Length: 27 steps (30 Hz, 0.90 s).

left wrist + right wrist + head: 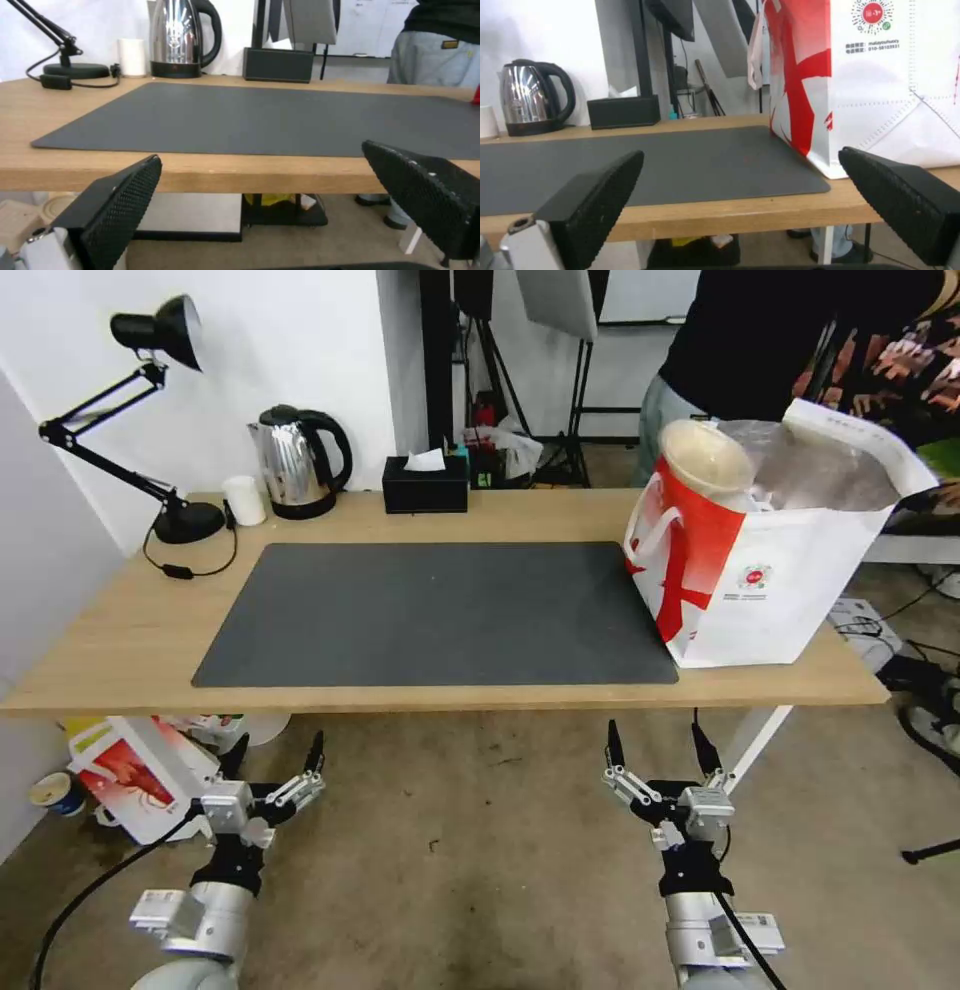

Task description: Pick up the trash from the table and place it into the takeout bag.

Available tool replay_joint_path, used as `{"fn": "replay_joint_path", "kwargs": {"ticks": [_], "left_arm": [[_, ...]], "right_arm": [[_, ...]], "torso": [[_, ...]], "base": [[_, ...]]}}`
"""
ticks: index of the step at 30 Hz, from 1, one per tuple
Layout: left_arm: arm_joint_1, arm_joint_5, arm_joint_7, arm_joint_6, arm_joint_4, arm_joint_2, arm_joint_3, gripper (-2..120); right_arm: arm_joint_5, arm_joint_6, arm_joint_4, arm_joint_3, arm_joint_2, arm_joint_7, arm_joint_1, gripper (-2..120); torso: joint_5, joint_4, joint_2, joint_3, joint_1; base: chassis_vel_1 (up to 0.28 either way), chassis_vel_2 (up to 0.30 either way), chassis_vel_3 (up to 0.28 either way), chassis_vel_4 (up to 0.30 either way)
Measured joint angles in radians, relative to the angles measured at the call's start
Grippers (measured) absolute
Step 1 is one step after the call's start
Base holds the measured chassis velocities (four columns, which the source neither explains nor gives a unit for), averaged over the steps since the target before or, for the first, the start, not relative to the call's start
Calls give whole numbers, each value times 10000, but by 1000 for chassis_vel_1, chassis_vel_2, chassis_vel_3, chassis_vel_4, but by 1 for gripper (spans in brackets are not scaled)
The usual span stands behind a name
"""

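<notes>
So both my grippers, left [279, 757] and right [655, 748], hang wide open and empty below the near table [120, 640] edge. A beige bowl [703, 460] sits in the takeout bag's [770, 590] mouth, up and to my right, so the right arm's nearer.

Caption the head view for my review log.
Both open pincers, left and right, below the table; takeout bag holds a beige bowl.
</notes>
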Motion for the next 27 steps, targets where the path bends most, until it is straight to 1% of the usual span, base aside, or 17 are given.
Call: {"fn": "replay_joint_path", "kwargs": {"ticks": [8,14,18,27], "left_arm": [[-131,119,-73,39,15,48,246,100],[-197,176,-112,33,41,22,283,100],[-216,179,-271,32,49,24,298,100],[-223,145,-322,42,33,24,291,100]], "right_arm": [[0,0,0,0,0,-1,0,100],[0,0,0,0,0,0,0,100],[0,0,0,0,0,0,0,100],[-1,0,0,0,0,-1,0,100]], "torso": [[0,0,0,0,0],[0,1,0,0,0],[0,0,0,0,0],[0,0,0,0,1]], "base": [[0,0,0,0],[0,0,0,0],[0,0,0,0],[0,0,0,0]]}}
